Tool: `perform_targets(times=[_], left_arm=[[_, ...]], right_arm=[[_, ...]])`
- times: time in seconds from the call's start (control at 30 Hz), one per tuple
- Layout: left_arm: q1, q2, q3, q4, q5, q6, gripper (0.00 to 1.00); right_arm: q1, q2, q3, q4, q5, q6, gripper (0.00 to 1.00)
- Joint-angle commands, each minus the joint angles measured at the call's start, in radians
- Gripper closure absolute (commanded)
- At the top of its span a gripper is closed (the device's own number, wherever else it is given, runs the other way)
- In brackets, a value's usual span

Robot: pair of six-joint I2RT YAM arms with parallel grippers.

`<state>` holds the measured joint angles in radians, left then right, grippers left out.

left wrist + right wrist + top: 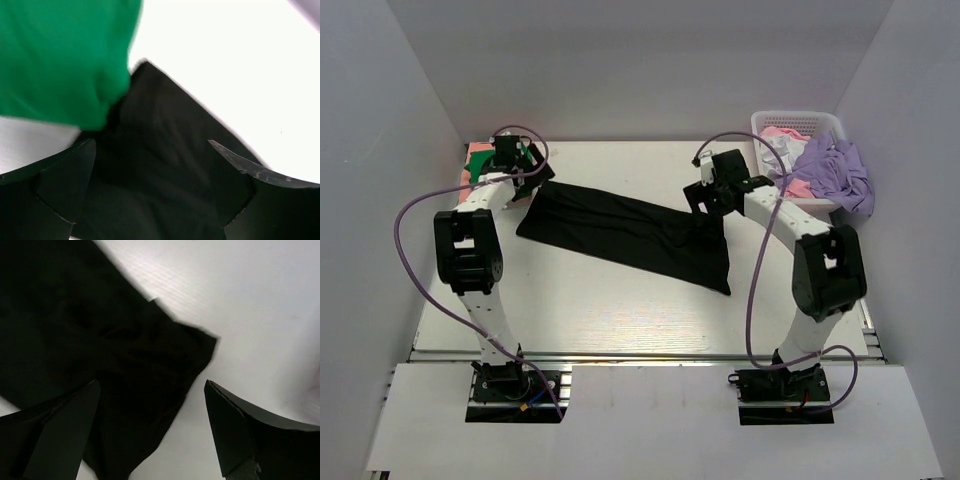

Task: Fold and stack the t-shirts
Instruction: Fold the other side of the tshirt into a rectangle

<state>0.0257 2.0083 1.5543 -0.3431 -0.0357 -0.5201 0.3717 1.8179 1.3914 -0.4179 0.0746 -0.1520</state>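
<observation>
Both pairs of jaws gape wide, holding nothing. The black t-shirt (160, 130) lies between those of the left gripper (151, 142) and the right gripper (151, 382). A green t-shirt (60, 60) sits just beyond the left's.

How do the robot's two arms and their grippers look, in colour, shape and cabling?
Both the left arm and the right arm have white links, boxy black joint housings and black base plates. A purple cable loops loosely along each. The left gripper and right gripper have black fingers, broad and tapering to pointed tips.
</observation>
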Motion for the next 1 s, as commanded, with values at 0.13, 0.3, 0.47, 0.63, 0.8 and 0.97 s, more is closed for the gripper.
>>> perform_targets(times=[0.13, 0.3, 0.47, 0.63, 0.8, 0.97], left_arm=[[-0.017, -0.184, -0.255, 0.102, 0.259, 0.103, 0.0], [-0.027, -0.264, -0.342, 0.101, 0.272, 0.123, 0.0], [-0.036, -0.287, -0.407, 0.135, 0.272, 0.134, 0.0], [-0.036, -0.241, -0.407, 0.135, 0.272, 0.134, 0.0], [-0.036, -0.217, -0.416, 0.135, 0.235, 0.134, 0.0], [-0.036, -0.197, -0.425, 0.124, 0.224, 0.134, 0.0]], right_arm=[[0.022, -0.172, -0.229, 0.106, -0.579, 0.06, 0.1], [0.033, -0.1, -0.252, 0.14, -0.561, 0.085, 0.1], [0.033, -0.043, -0.243, 0.214, -0.506, 0.101, 0.1], [0.035, 0.029, -0.206, 0.284, -0.495, 0.121, 0.1], [0.033, 0.032, -0.224, 0.459, -0.441, 0.19, 0.1], [0.029, 0.032, -0.249, 0.663, -0.337, 0.285, 0.1]])
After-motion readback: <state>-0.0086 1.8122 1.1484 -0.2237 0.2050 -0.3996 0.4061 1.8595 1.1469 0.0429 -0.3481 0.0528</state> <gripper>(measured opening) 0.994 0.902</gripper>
